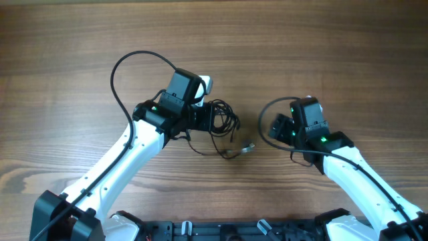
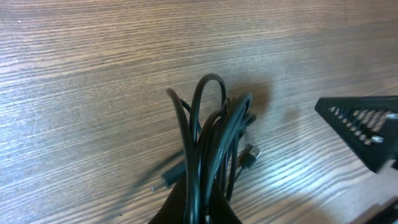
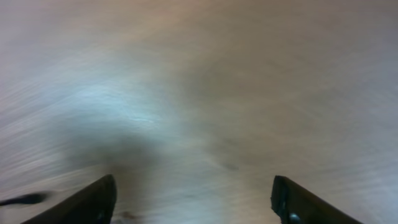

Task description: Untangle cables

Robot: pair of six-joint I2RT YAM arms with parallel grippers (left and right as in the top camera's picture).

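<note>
Several cables [image 2: 211, 143] bunch at left claw [image 1: 206, 116], grip unclear; right claw [image 3: 193, 182] wide, nearby.

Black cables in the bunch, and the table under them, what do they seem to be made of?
The thin black cables look like rubber or plastic-sheathed wire, smooth with a slight sheen, bending in soft loops. The brown table shows streaked wood grain with a satin finish: real wood or laminate, I cannot tell.
</note>
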